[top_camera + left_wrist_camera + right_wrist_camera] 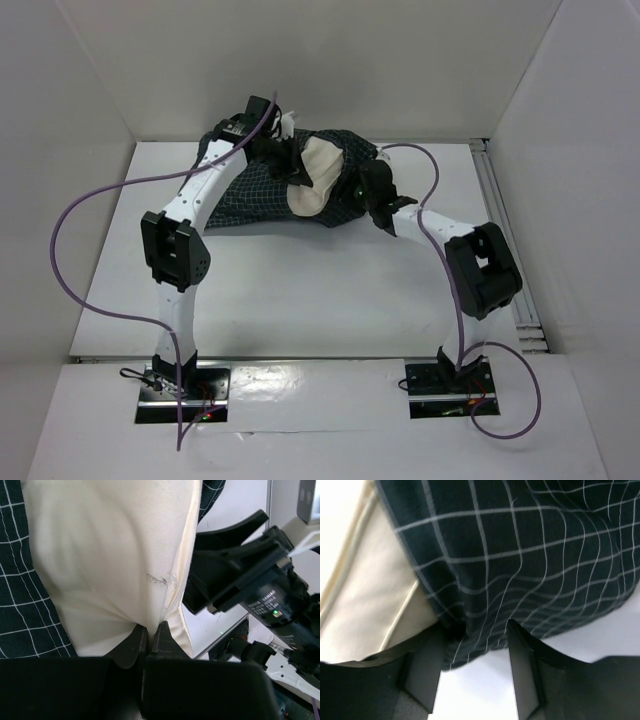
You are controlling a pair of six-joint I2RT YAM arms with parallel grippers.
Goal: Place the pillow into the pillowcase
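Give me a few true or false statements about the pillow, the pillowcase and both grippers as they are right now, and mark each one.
1. The left gripper is shut on a fold of the pillow. True.
2. The pillow is wholly inside the pillowcase. False: a good part of its cream fabric shows bare.
3. The right gripper is clamped on the pillow. False: its jaws stand apart, with the pillowcase's edge between them.
4. The pillowcase is dark with a white grid. True.

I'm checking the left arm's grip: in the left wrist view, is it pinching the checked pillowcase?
No, the left gripper is shut on a fold of the cream pillow, not the pillowcase.
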